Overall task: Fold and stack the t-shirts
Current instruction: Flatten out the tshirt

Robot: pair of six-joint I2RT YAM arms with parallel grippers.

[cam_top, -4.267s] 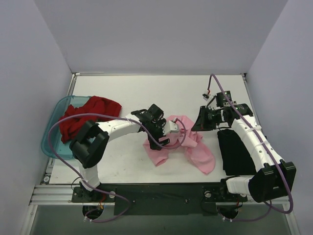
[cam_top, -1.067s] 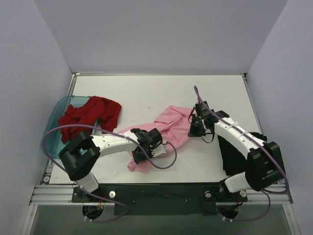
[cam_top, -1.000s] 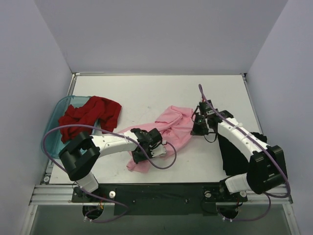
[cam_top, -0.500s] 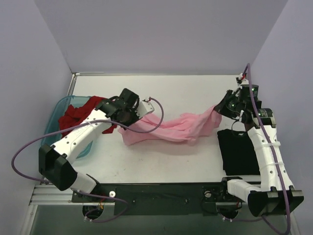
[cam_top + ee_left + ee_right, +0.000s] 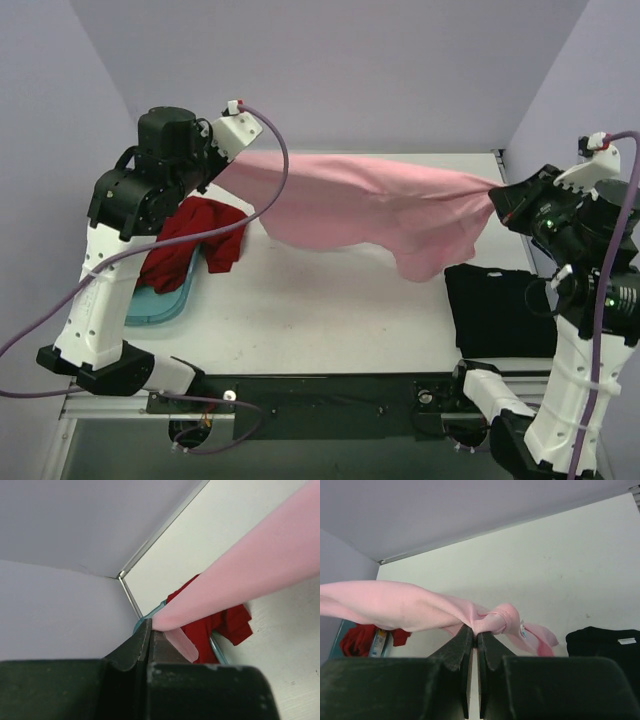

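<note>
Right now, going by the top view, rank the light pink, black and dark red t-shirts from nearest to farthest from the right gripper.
1. light pink t-shirt: clamped in the right gripper itself, stretched out to the left.
2. black t-shirt: lying flat on the right side, toward the near edge.
3. dark red t-shirt: far left, draped over the teal bin.

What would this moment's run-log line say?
left tool: shut on pink t-shirt | right tool: shut on pink t-shirt | pink t-shirt: stretched midair | black t-shirt: flat, right | red t-shirt: crumpled, partly in bin
</note>
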